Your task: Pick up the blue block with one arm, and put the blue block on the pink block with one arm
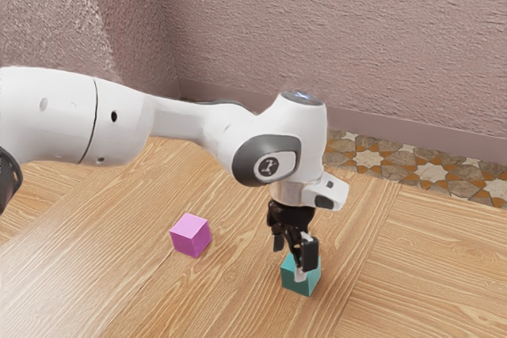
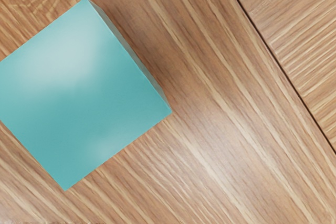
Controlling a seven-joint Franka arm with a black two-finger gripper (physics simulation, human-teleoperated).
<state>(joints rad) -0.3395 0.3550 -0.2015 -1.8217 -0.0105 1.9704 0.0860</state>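
A wood-grained desk (image 1: 119, 290) is set before a rough pink wall. Toward the exterior view's left the pink block (image 1: 190, 235) is seen, well apart from the rest. To its right the hand (image 1: 297, 263) is poised straight over the blue block (image 1: 301, 282), which rests on the desk directly beneath it. The block is not gripped. It is shown as a smooth teal cube with no long axis, its edges lying nearly along the grain.

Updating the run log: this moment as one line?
stage: grasp approach | gripper: down at blue block | blue block: on table | pink block: apart, uncovered
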